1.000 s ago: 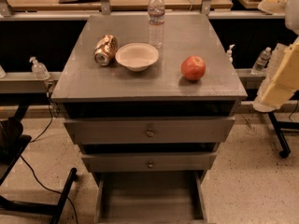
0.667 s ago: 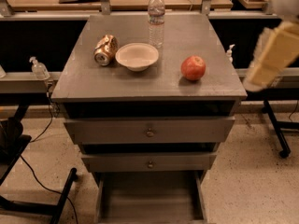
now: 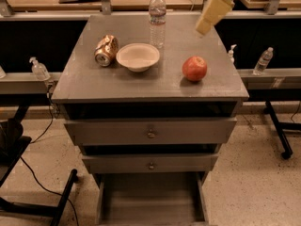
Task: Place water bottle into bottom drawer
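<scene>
Camera view showed the task near its beginning. The water bottle (image 3: pixel 157 19) stood upright near the middle of the worktop (image 3: pixel 141 84), just behind a bowl (image 3: pixel 138 56), and nothing gripped it. The tool (image 3: pixel 206 26) hung above the far right part of the worktop, apart from the bottle. Whether it was wide or narrow could not be told. The bottom drawer (image 3: pixel 150 197) stood pulled out with no bottle in it. By this judgement, grasping, carrying and lowering were all left to do.

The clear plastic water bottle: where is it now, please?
The water bottle stands near the centre of the grey cabinet top, behind the white bowl; the gripper hovers to its right.
</scene>
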You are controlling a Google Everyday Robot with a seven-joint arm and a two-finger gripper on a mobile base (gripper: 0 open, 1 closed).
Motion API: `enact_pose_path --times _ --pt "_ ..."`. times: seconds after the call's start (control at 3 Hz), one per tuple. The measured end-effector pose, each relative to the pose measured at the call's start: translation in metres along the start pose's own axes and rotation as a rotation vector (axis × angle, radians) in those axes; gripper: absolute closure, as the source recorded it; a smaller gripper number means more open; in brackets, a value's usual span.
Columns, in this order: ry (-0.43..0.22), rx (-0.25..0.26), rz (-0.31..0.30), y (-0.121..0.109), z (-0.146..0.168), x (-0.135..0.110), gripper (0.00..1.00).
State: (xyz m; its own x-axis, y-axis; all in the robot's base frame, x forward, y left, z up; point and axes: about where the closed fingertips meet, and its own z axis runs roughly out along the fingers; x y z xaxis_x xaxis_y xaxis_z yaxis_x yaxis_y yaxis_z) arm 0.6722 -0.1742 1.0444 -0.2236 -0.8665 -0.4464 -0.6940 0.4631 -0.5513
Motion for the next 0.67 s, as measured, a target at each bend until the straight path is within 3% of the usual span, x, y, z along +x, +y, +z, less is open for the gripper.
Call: enact_pose_path --times 0.33,0.67 --pt "-0.139 0.001 0.162 -0.011 0.059 -0.017 0.0" --pt "-0.347 0.019 0.261 -0.024 0.094 -0.058 0.0"
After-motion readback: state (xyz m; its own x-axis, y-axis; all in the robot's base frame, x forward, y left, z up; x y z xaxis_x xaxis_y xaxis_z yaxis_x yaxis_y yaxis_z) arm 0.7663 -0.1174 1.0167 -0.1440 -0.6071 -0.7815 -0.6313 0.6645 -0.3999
